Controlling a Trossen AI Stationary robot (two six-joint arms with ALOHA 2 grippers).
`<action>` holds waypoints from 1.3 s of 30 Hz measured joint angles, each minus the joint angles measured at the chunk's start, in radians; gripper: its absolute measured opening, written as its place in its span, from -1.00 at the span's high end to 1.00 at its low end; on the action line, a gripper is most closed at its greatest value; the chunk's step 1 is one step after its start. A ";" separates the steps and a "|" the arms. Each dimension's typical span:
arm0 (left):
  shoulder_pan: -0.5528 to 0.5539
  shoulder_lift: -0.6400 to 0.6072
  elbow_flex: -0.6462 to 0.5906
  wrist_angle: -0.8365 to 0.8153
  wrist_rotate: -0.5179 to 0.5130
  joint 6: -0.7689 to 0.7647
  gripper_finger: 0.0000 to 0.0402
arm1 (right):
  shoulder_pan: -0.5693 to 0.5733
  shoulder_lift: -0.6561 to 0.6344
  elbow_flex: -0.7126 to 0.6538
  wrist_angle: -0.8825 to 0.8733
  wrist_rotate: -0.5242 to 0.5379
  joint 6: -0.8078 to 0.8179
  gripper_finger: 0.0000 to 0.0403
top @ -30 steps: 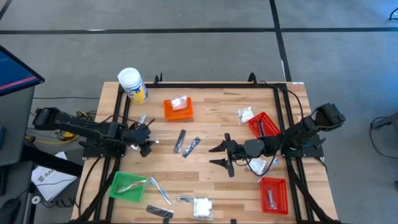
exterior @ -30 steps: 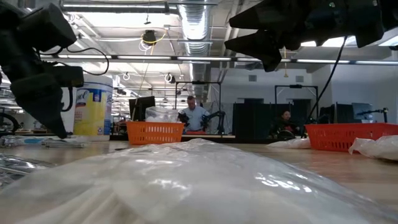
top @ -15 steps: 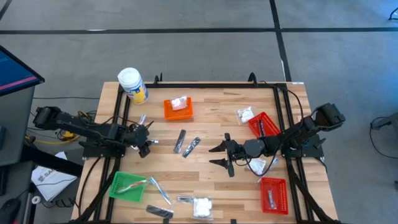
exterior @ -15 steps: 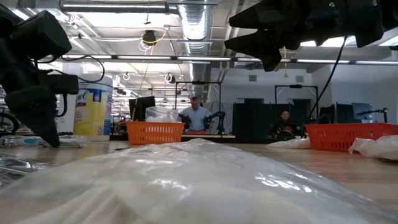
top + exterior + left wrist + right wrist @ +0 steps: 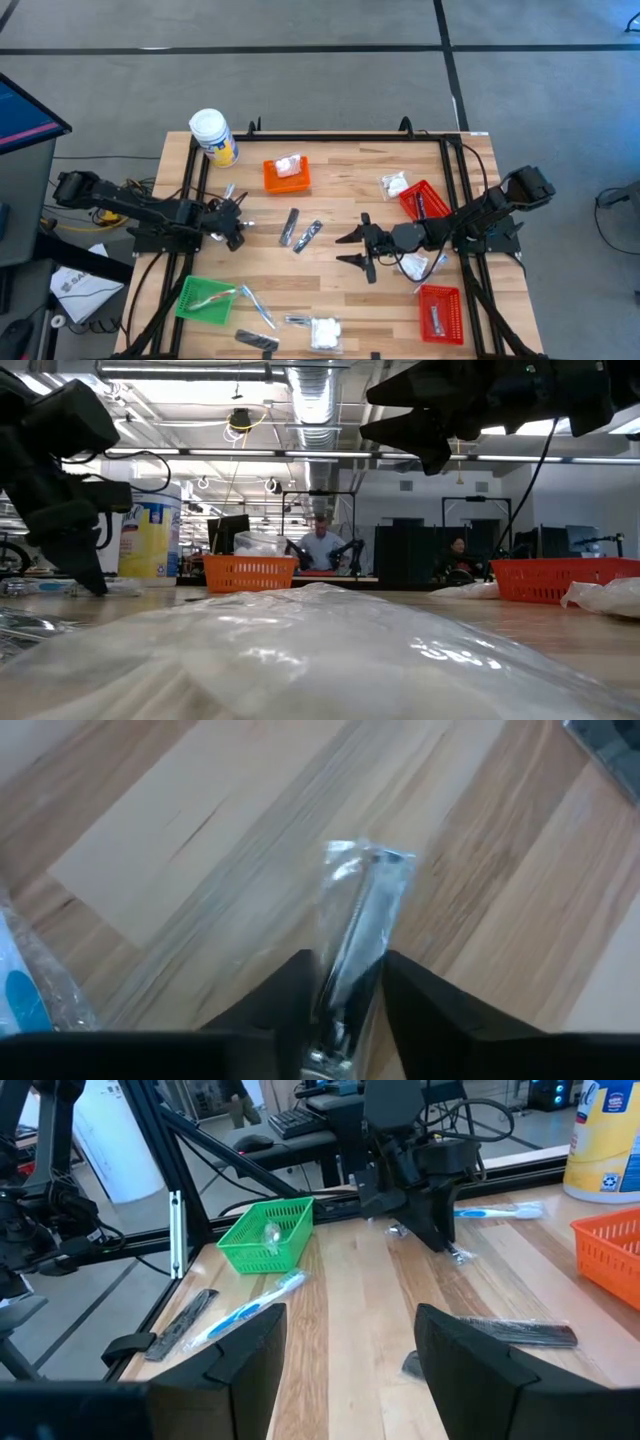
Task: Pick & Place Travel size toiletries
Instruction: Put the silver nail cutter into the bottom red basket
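A thin clear-wrapped stick (image 5: 362, 925) with a dark core lies flat on the wood near the table's left edge. My left gripper (image 5: 237, 234) is down on it, slanting downward, its two fingers closed in on the wrap; the right wrist view shows this gripper (image 5: 440, 1240) from the front. My right gripper (image 5: 352, 250) hangs open above the middle of the table, nothing between its fingers. Two slim dark sachets (image 5: 290, 225) (image 5: 311, 235) lie between the arms. White lumpy packets lie at the far right (image 5: 395, 184) and the near edge (image 5: 325, 332). My left gripper pinches the clear-wrapped stick between its two fingers, one on each long side (image 5: 345, 990), at the end nearest the wrist. The fingers (image 5: 295, 985) come from above, slanting down. The stick lies flat on the table and reaches out past the fingertips.
A white-lidded jar (image 5: 213, 135) stands at the far left corner. There are an orange basket (image 5: 287, 174), a green basket (image 5: 205, 298) and two red baskets (image 5: 423, 200) (image 5: 439, 312). A wrapped toothbrush (image 5: 255, 305) and a dark sachet (image 5: 256, 341) lie near the front edge.
My left gripper has sunk a little toward the table over the clear-wrapped stick. My right gripper has kept still.
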 joint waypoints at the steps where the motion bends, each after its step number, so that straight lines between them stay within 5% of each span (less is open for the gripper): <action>1: 0.000 0.004 0.000 0.003 -0.002 -0.004 0.50 | 0.000 0.000 0.000 0.000 0.000 0.000 -0.06; 6: 0.000 0.025 0.000 0.042 -0.010 -0.015 0.81 | 0.000 0.000 0.000 0.012 0.000 0.000 -0.06; 18: -0.015 0.030 -0.007 0.300 0.031 0.046 0.81 | 0.000 0.000 0.000 0.020 0.000 -0.001 -0.06; 31: -0.185 0.034 -0.004 0.830 -0.042 0.257 0.81 | -0.001 0.000 0.000 0.058 0.000 -0.001 -0.06; 39: -0.285 0.166 -0.003 1.255 -0.100 0.480 0.81 | 0.000 0.000 0.001 0.179 0.000 -0.078 -0.06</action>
